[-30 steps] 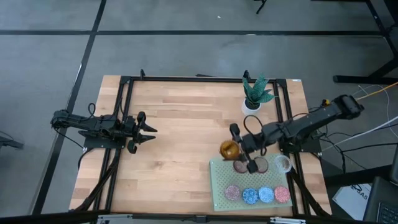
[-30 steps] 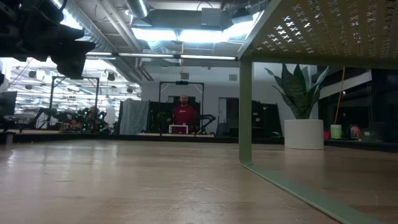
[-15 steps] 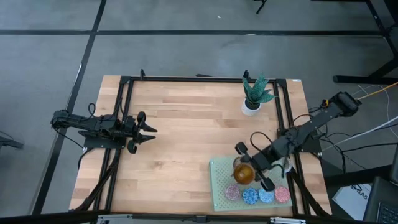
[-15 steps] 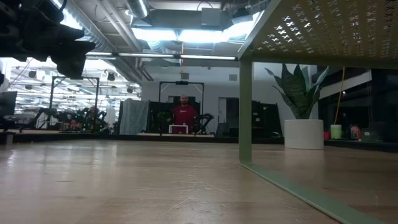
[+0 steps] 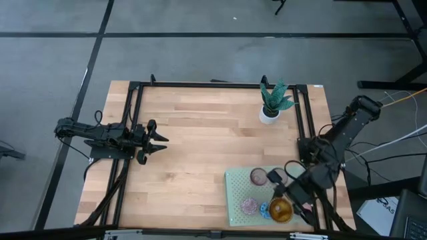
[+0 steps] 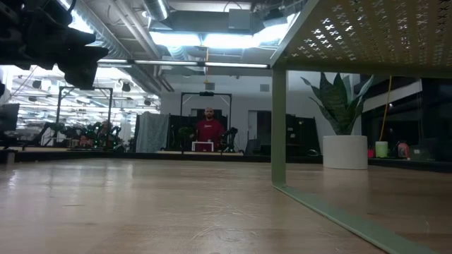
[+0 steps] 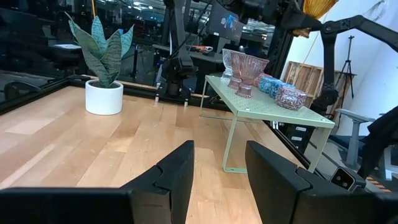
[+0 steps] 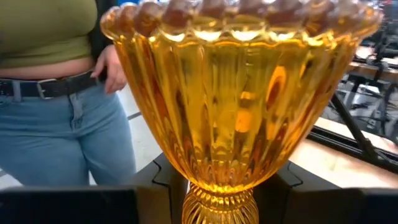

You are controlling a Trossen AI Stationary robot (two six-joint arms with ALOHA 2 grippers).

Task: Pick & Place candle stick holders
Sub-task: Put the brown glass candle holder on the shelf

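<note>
An amber ribbed glass candle stick holder [image 5: 281, 210] hangs above the near right part of the pale green perforated mat [image 5: 237, 190], with my right gripper [image 5: 288, 202] shut on it. It fills the right wrist view [image 8: 236, 93]. Other holders stand upright on the mat: a brownish one [image 5: 259, 177], a pink one [image 5: 250, 206] and a blue one [image 5: 265, 212], also seen in the left wrist view [image 7: 247, 68]. My left gripper [image 5: 159, 140] waits open over the table's left side, level, with nothing between its fingers [image 7: 177, 177]. My right gripper pinches the amber holder by its narrow stem [image 8: 217, 204], just below the bowl, one finger [image 8: 158, 180] on each side. The fingers reach in about level, slanting from the table's far right. The holder stands upright in the hold, lifted clear of the mat.
The mat is a raised stand on thin legs [image 6: 279, 127]. A white pot with a green plant [image 5: 272, 107] stands at the far right. A black frame rail [image 5: 303, 127] runs along the right side. A person in jeans [image 8: 62, 124] stands beyond the table's near edge.
My right gripper has swung toward the table's near right corner, carrying the amber holder from beside the mat's far left corner, over the mat, to above its near right part. The holder has stayed upright and clear of the mat.
</note>
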